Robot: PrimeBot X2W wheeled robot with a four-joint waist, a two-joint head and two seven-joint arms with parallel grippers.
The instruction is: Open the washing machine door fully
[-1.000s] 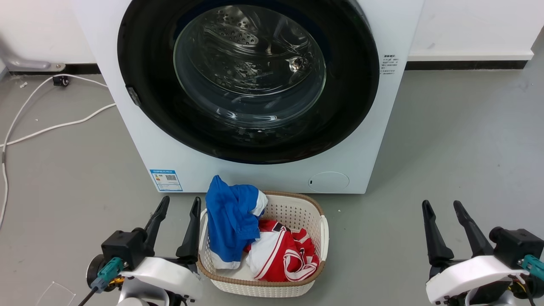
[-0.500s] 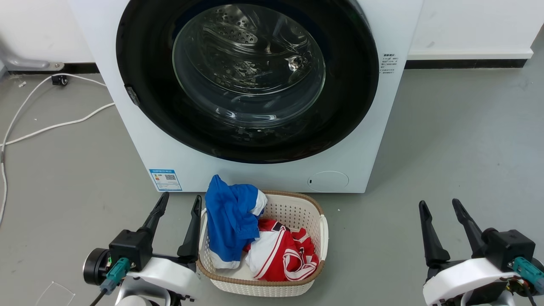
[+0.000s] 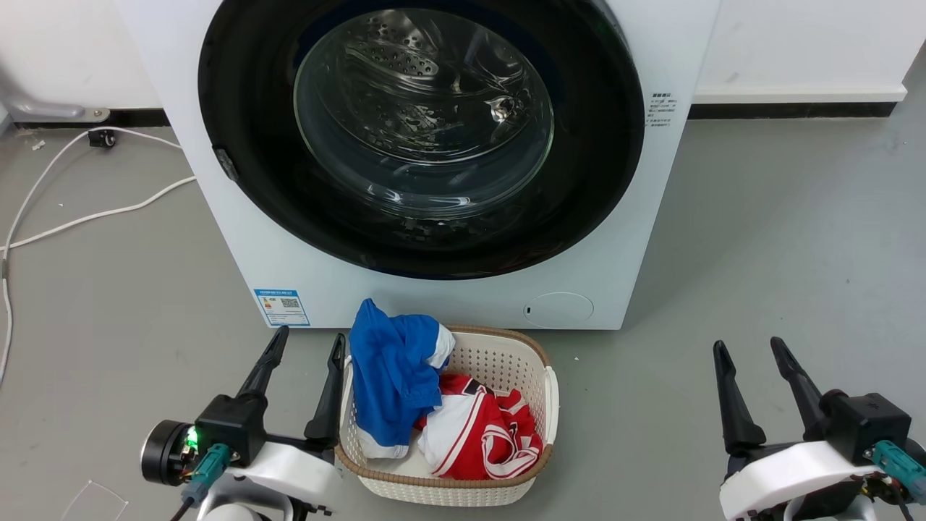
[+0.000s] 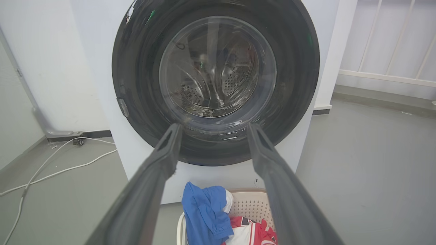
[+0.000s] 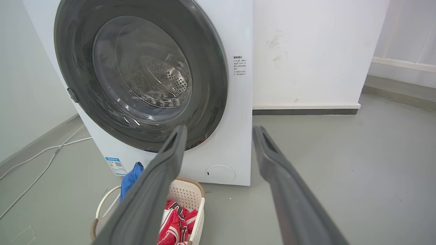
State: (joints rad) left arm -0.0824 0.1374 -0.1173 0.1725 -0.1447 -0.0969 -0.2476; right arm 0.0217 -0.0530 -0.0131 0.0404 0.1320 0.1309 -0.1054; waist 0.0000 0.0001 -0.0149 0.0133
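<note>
While two strands of white cable cross the floor far left, the left gripper hovers, fingers apart, beside one basket holding two garments; behind, one washing machine, the washing machine door closed flush; the right gripper parted, empty

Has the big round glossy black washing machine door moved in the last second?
No. The door sits just where it did against the small blue label.
</note>
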